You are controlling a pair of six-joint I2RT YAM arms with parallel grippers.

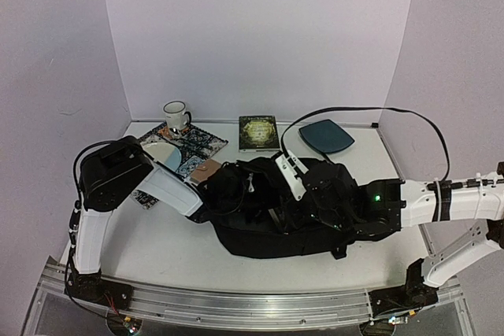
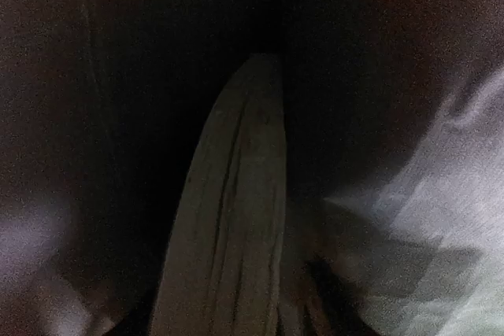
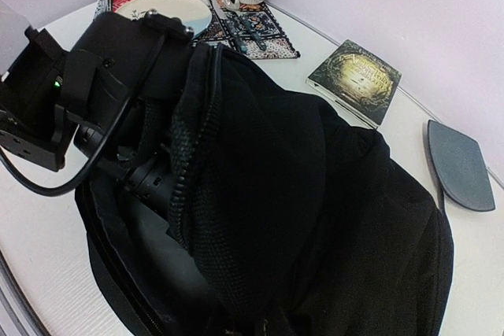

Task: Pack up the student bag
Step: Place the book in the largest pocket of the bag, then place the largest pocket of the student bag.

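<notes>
The jaws of the right gripper (image 1: 288,171) are closed. The gripper is laid on the upper fabric of the student bag (image 1: 260,230), and whether any fabric is pinched between the jaws cannot be told. The state of the left gripper's jaws cannot be told either, since the left gripper is buried in the bag's opening and is hidden in all three views. The student bag, a large floppy black backpack, is located on its side at the middle of the white table (image 1: 157,249), with its zippered mouth turned toward the left arm (image 1: 169,190). The left arm is inserted into that mouth up to the wrist, as is shown in the right wrist view. The right arm (image 1: 441,198) is extended from the right across the bag. In the left wrist view only a dark interior is shown, with a pale ridged object (image 2: 236,218) rising from the lower edge; it cannot be identified. Behind the bag, near the back wall, a patterned placemat (image 1: 201,145) is laid at the left, with a pale plate (image 1: 160,155) on it and a white mug (image 1: 175,115) at its far corner. A dark book (image 1: 258,132) with a gold-ornamented cover is placed just right of the placemat. A flat dark-teal rounded pad (image 1: 326,136) is placed right of the book, apart from it.
</notes>
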